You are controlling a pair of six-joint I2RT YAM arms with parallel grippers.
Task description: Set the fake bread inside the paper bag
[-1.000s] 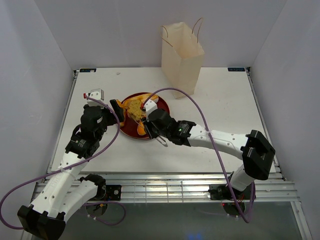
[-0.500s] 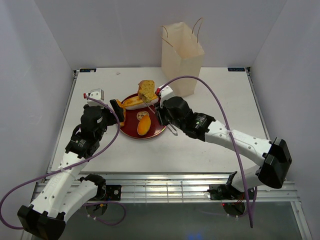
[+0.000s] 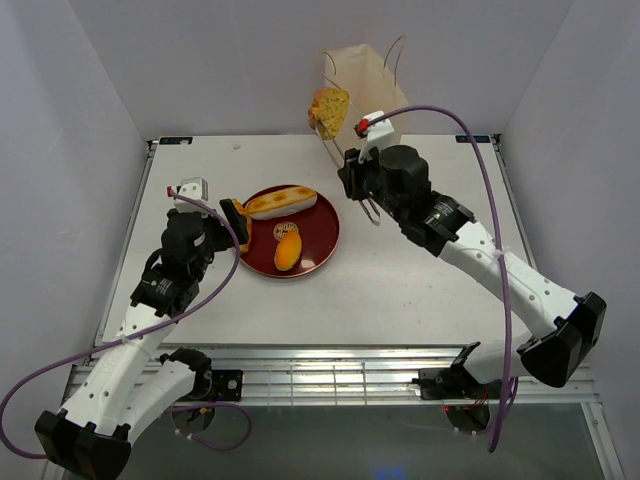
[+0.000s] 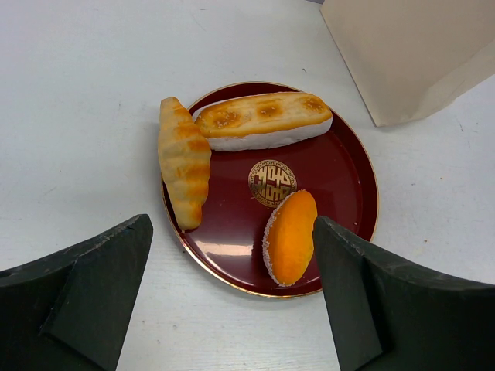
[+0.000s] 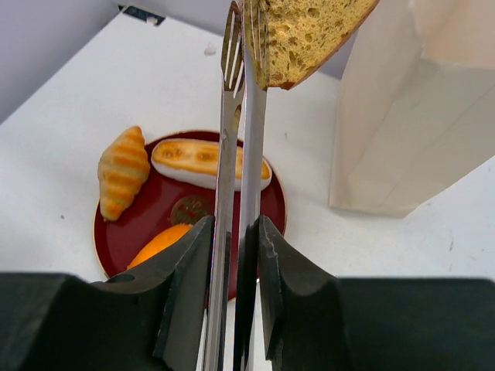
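Paper bag (image 3: 375, 88): upright at the far edge of the table (image 3: 200, 165). Red plate (image 4: 340, 182): nearer and left, carrying a long roll (image 4: 263, 120), croissant (image 4: 184, 158) and oval bun (image 4: 290, 236). Right gripper (image 5: 230, 232): clamped on metal tongs (image 5: 236, 147), whose nearly closed tips pinch a fake bread wedge (image 5: 309, 27) held high at the bag's upper left. Left gripper (image 4: 232, 232): spread wide, empty, raised off the plate's left side. Step: carrying; next, probably shift right over the bag's mouth, then release.
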